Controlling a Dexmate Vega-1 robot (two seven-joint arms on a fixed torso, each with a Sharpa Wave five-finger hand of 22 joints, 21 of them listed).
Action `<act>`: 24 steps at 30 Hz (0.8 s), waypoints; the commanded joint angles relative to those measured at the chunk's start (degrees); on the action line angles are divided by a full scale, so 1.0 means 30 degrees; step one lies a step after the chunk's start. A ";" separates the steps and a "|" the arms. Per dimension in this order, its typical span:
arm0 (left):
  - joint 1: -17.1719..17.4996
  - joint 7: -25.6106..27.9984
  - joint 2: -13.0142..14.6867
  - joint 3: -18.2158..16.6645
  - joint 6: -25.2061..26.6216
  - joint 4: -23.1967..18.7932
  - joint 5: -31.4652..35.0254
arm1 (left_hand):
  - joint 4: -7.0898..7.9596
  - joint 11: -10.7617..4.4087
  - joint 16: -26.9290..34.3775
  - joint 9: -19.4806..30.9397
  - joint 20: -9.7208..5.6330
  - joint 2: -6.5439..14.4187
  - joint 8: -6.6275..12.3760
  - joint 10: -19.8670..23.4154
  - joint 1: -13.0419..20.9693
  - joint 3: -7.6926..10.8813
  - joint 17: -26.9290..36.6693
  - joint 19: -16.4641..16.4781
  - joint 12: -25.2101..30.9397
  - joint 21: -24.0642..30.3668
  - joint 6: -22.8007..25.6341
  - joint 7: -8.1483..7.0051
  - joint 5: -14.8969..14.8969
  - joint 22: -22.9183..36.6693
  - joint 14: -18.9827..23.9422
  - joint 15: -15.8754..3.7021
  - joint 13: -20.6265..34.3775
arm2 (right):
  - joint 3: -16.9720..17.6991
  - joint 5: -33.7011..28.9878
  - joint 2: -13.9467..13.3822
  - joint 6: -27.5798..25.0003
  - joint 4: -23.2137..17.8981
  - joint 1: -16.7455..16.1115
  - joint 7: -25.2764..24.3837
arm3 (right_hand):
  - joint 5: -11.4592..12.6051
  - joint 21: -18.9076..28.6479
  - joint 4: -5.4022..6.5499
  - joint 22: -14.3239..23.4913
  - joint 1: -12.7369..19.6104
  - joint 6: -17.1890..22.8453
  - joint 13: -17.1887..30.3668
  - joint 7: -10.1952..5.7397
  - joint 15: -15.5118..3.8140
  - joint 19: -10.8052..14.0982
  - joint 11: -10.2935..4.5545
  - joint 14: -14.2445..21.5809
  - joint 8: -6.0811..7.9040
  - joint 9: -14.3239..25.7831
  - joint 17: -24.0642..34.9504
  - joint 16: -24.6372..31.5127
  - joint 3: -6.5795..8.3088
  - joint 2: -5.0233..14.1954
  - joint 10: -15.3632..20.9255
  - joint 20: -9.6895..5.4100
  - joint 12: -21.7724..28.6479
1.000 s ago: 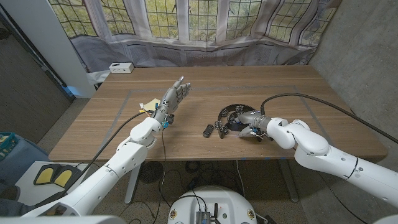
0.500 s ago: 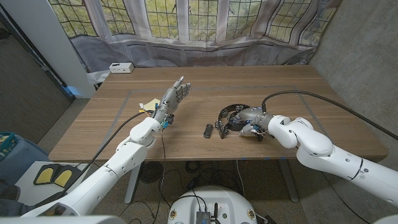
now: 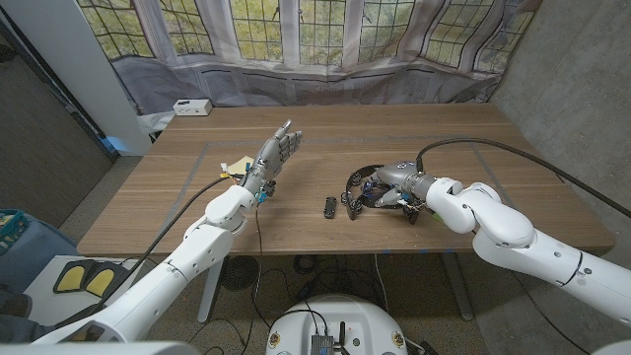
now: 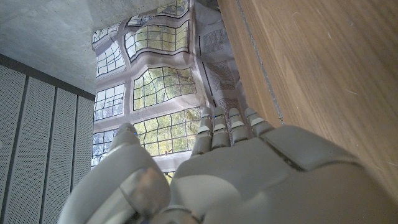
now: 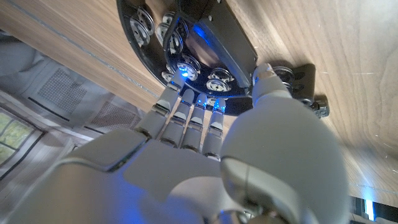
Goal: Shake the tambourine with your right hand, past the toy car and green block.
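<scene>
The black tambourine with metal jingles lies on the wooden table right of centre. My right hand is over its right side. Its fingers and thumb close on the tambourine's rim. A small dark toy car sits just left of the tambourine, toward the table's front edge. A dark wheeled piece shows beyond the thumb. A yellow-green block lies at the left, beside my left wrist. My left hand is raised above the table with its fingers stretched out, holding nothing.
A white box sits at the table's far left corner. A black cable arcs over the right side of the table to my right arm. Windows and a curtain stand behind the far edge.
My right hand has moved from the tambourine's near right side up onto its rim. The left arm has stayed still.
</scene>
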 commanded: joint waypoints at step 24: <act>-0.0103 -0.0561 0.0198 -0.0271 -0.0220 0.0415 -0.0350 | -0.0133 0.0114 0.0019 0.0044 0.0057 0.0174 0.0004 0.0136 -0.0069 0.0127 0.0041 0.0038 -0.0039 -0.0050 0.0211 -0.0029 -0.0024 0.0034 0.0073 0.0034 0.0052 | 0.3070 0.3252 0.0577 0.0347 -0.0938 -0.3053 -0.5749 | 0.0188 -0.5318 0.0152 0.0067 -0.2847 -0.5474 -0.0991 0.1593 0.0998 -0.7095 0.1541 -0.7480 -0.0088 -0.0198 -0.1728 -0.0152 0.0268 0.0381 -0.6500 -0.0370 -0.0146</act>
